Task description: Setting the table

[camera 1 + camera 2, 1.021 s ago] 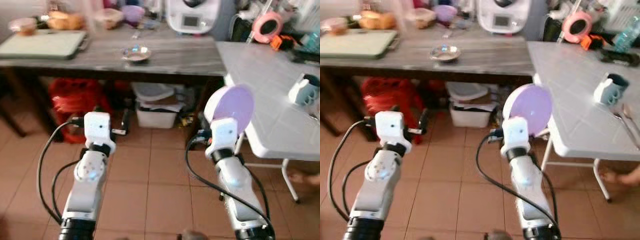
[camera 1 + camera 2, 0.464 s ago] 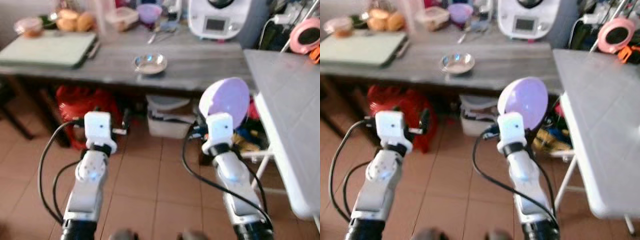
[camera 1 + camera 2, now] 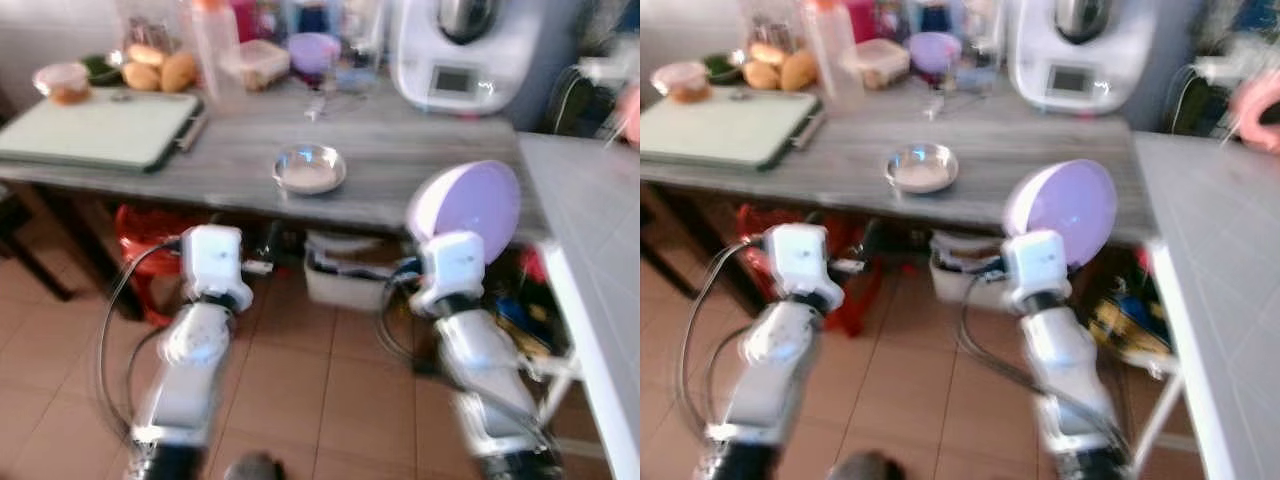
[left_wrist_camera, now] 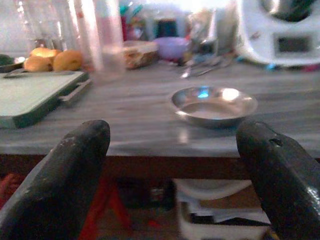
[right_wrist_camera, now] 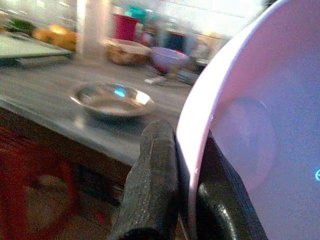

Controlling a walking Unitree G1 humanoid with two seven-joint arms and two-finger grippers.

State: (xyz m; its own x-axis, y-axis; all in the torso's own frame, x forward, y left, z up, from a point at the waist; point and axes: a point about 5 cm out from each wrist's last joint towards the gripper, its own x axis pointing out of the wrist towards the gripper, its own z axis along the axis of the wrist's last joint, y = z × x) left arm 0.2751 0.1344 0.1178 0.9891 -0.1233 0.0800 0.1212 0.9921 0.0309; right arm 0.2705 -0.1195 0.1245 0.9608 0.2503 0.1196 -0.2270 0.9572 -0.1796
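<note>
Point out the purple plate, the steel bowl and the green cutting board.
purple plate [image 3: 468, 203], left eye view, middle of its face.
steel bowl [image 4: 214, 103], left wrist view, inside of the bowl.
green cutting board [image 3: 715, 122], right eye view, middle of its top.

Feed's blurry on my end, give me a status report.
Right tool clamped on purple plate, held upright. Left tool open, empty. Grey table ahead, steel bowl on it.

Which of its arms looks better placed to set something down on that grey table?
The right: its tool is shut on the purple plate. The left tool is open, holding nothing.
</note>
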